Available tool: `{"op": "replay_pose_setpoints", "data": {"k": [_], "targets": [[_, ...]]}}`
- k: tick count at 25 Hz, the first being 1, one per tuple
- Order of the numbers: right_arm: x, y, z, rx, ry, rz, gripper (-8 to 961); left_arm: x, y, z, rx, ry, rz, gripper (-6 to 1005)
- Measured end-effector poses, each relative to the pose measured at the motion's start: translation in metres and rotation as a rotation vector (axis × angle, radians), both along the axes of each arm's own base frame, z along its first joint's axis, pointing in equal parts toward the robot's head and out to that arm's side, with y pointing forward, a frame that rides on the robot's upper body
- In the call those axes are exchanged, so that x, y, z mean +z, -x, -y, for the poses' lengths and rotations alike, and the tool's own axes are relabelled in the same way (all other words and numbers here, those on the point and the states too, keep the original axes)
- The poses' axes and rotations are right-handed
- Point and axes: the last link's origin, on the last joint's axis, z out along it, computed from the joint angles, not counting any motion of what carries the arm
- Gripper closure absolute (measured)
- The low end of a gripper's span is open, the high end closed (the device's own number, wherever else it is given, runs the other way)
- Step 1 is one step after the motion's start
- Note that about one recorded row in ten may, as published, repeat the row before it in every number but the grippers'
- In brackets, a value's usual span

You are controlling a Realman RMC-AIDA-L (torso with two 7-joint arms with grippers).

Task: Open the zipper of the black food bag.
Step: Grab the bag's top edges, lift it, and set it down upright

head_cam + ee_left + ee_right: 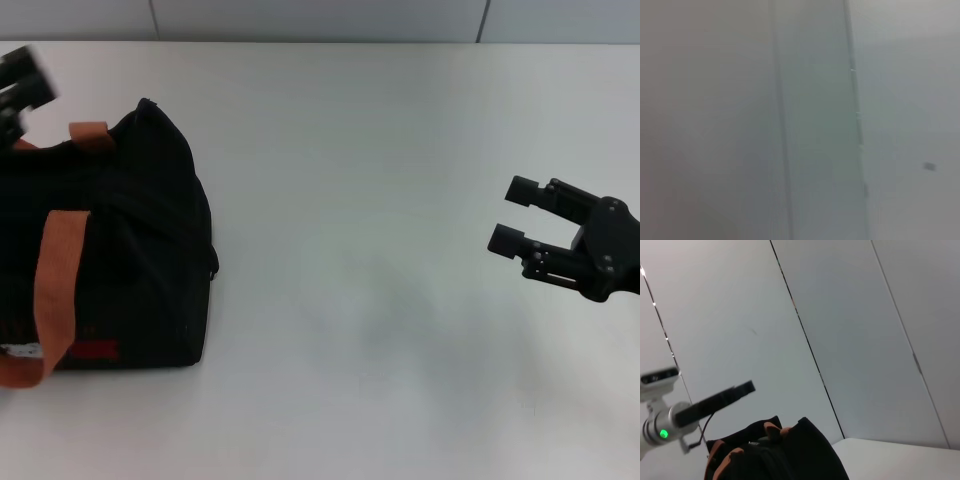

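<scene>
One white table [380, 300] under pale wall panels holds the black food bag [130, 260]; right gripper [515, 215] fingers spread, empty.

Head looks down on table [380, 200]; right wrist shares bag [790, 455]; left wrist perhaps faces wall.

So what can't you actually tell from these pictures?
- The long zipper and its pull: the boxy black fabric bag with orange-brown strap handles is cut off by the head view's left edge, so open or closed is unclear.
- The left gripper: blurred at that same edge.
- The left wrist view: only blurred grey panels, no bag.
- The right wrist view: only the bag's top shows, with no zipper detail.
- The black right gripper is clear: open, apart from the bag.
</scene>
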Motion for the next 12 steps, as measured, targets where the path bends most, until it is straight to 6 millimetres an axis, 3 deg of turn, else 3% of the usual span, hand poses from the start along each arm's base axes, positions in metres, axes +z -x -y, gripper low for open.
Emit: {"op": "replay_pose_setpoints", "data": {"k": [4,6,10,11,12], "targets": [[0.002,0.002,-0.004,0.006,-0.011,0.003,131,0.004,0.04,0.03,0.121,-0.065,0.08,825],[0.002,0.003,-0.005,0.009,-0.012,0.004,131,0.006,0.048,0.036,0.147,-0.086,0.094,773],[0.002,0.007,-0.011,0.018,-0.018,0.011,131,0.006,0.048,0.036,0.147,-0.086,0.094,576],[0.002,0.007,-0.013,0.02,-0.019,0.014,131,0.014,0.071,0.057,0.223,-0.195,0.142,527],[0.001,0.008,-0.014,0.021,-0.02,0.016,131,0.014,0.071,0.057,0.223,-0.195,0.142,503]]}}
